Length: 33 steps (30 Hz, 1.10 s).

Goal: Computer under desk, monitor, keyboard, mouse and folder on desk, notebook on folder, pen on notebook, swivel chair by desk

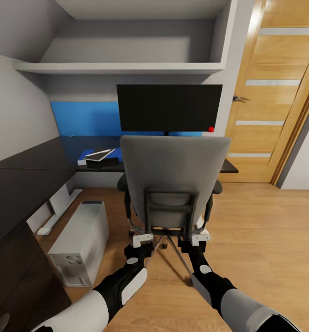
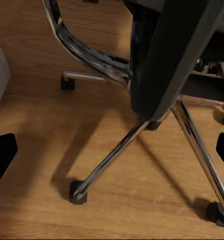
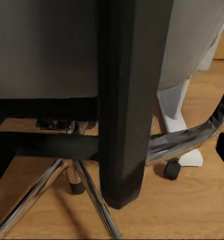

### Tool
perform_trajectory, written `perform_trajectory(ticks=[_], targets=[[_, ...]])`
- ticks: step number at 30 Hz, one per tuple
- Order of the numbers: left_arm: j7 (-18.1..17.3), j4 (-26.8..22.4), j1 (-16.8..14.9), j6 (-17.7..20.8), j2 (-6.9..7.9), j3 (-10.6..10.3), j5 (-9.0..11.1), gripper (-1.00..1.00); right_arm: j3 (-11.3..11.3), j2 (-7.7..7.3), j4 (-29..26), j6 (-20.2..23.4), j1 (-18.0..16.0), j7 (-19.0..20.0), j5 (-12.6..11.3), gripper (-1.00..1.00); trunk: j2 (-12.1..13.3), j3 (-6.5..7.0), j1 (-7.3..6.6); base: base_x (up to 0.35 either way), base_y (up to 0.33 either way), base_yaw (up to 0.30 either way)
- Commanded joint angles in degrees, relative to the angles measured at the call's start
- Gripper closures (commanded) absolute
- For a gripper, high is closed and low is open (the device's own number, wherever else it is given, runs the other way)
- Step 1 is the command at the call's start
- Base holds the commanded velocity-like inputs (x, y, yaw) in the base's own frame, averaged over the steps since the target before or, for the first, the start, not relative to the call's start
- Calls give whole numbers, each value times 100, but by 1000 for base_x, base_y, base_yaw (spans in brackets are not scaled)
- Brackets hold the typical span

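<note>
Both claws, left claw and right claw, sit spread at the swivel chair back's lower frame, gripping nothing. The chair stands frame-centre, directly ahead; the desk lies beyond, toward upper frame.

We saw a black L-shaped surface carrying the monitor, with the blue folder and the notebook stacked beside it. On the wood floor stood the computer and the swivel chair.
</note>
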Motion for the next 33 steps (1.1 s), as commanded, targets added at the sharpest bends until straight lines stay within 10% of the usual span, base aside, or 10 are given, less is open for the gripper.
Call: perform_trajectory(ticks=[1, 33], targets=[[38, 0, -6, -5, 0, -24, 27, -100, 49, -2, 4, -16, -5, -39, -29, -100, -3, -5, -4, -320, 0, 0], [47, 241, -6, -5, 126, -4, 96, -100, 33, -4, 57, -8, -1, -74, -41, -100, -3, -5, -4, -274, 0, 0]])
